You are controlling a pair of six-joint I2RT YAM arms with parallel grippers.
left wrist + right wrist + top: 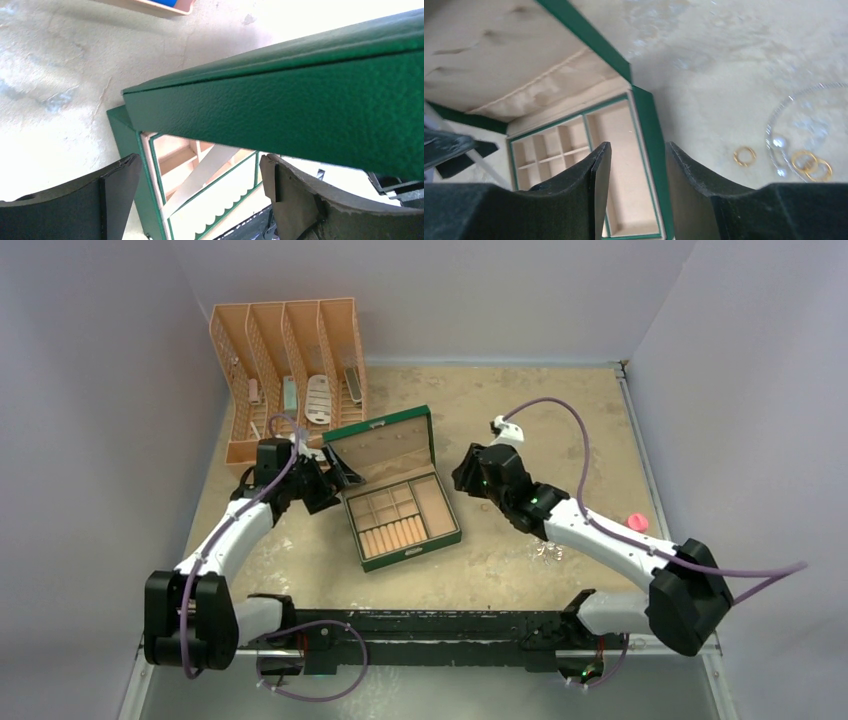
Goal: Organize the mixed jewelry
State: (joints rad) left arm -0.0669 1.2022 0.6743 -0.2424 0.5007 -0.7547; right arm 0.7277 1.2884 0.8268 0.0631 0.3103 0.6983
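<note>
Evidently box-opening is finishing: the left gripper [200, 167] is gaping wide at the green box [453, 508] lid [300, 100]. The right gripper [637, 148] is hovering half-spread and empty, and the gold rings [744, 156] are lying on the table [560, 420] nearby, awaiting pickup.

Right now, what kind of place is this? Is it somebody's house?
Probably a robot testing booth, not a house. Plain blank walls box in one small table, two robot arms are bolted at its near edge, and a green jewelry box lies open between them.

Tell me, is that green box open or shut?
Open. The green box has its lid raised and leaning back, and the beige compartments inside show from above.
</note>
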